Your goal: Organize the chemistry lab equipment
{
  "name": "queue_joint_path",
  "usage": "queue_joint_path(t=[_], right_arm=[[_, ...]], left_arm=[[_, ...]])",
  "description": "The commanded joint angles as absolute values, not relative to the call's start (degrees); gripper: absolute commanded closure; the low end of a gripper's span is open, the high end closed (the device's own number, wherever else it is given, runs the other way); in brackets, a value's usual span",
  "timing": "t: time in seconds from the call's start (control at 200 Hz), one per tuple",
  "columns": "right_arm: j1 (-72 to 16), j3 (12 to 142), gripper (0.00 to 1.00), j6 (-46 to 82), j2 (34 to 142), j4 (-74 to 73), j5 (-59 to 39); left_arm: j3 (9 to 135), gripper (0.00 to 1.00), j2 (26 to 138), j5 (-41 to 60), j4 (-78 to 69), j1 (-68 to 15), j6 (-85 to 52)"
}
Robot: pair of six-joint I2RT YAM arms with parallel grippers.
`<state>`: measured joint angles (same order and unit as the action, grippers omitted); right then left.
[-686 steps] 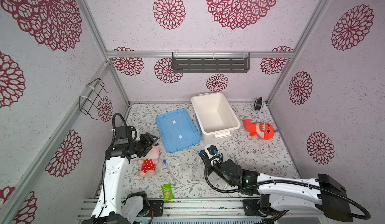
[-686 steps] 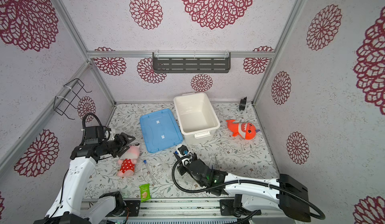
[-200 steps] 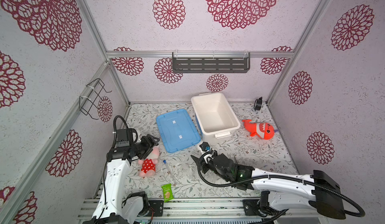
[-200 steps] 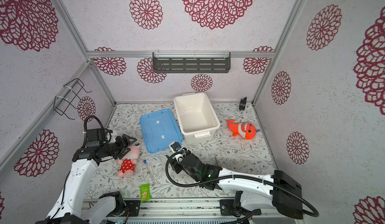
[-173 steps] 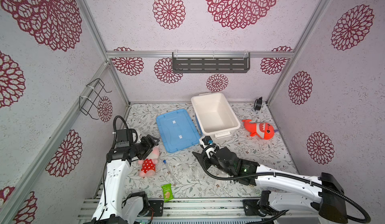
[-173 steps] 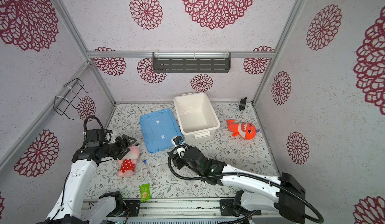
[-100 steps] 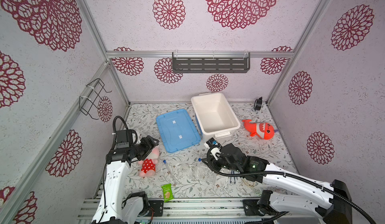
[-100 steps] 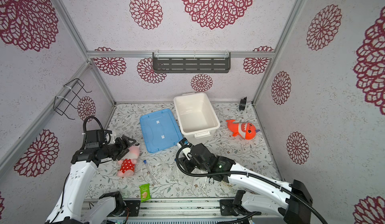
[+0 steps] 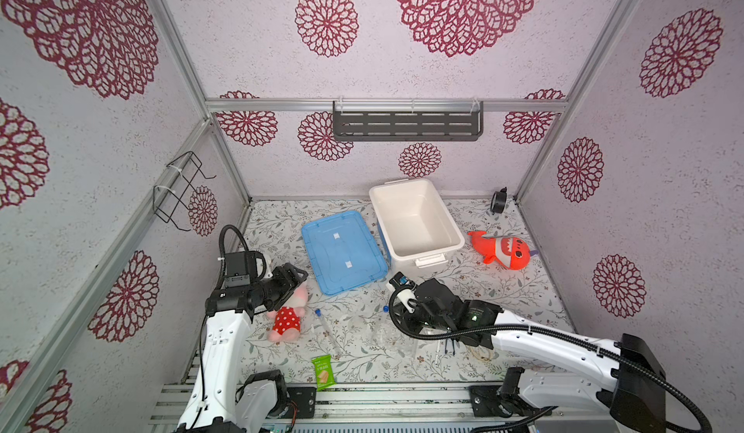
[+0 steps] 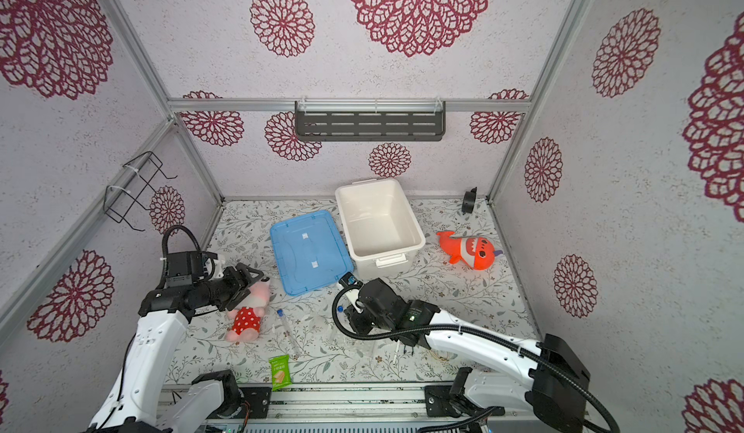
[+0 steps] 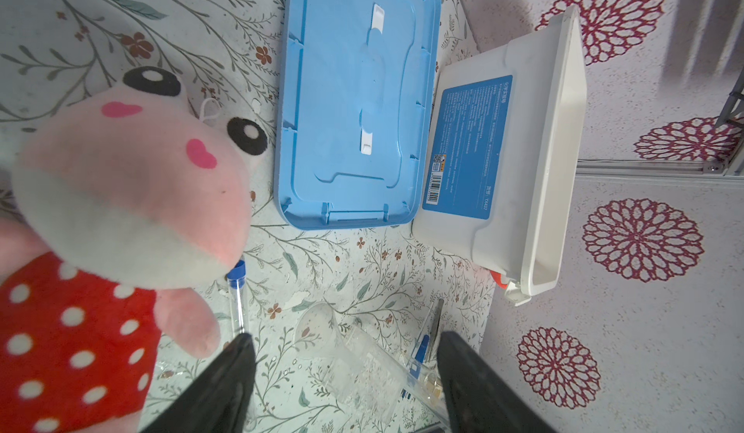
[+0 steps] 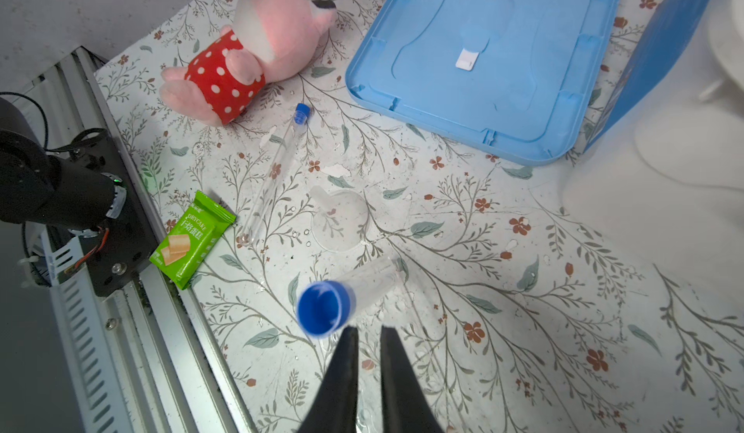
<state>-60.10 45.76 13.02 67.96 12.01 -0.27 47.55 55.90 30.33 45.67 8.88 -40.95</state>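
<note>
My right gripper (image 12: 365,332) hangs low over the floral table, its jaws almost touching and nothing between them. A clear tube with a blue cap (image 12: 322,308) shows blurred just off one fingertip, outside the jaws; in a top view its cap (image 9: 385,308) sits beside the gripper (image 9: 396,317). A second blue-capped tube (image 12: 273,169) and a clear flask (image 12: 340,221) lie on the table. My left gripper (image 11: 346,354) stands open above the pink plush (image 9: 286,314). Blue tweezers (image 11: 420,348) and metal tweezers (image 11: 437,322) lie past a clear beaker (image 11: 362,366).
An open white bin (image 9: 428,253) stands at the back, and a blue lid (image 9: 342,249) lies flat to its left. An orange plush (image 9: 503,249) rests at the right. A green snack packet (image 9: 323,372) lies by the front rail.
The right gripper's jaws have closed slightly, and the right arm's elbow has swung out to the right. The left arm has stayed still.
</note>
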Motion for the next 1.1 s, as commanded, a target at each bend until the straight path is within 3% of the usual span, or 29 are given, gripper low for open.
queue_joint_path(t=[0.0,0.335,0.57,0.781,1.096], right_arm=[[-59.85,47.71,0.84,12.74,67.46,9.44,0.12],[-59.86,48.73,0.82,13.80,67.84,7.94,3.46],[-59.86,46.09,0.76,9.06,64.10,17.07,5.11],[-59.85,48.83,0.80,2.84,66.56,20.89,-6.53],[-57.11,51.45,0.86,5.01,69.89,15.03,-8.52]], left_arm=[[46.58,0.25,56.32,30.40,44.58,8.77,-40.08],[46.43,0.25,56.86,30.42,44.33,8.75,-40.04],[46.34,0.25,56.69,30.06,44.93,8.72,-39.12],[45.53,0.25,57.19,30.74,43.70,8.75,-39.55],[44.57,0.25,56.08,30.56,43.72,8.72,-39.67]])
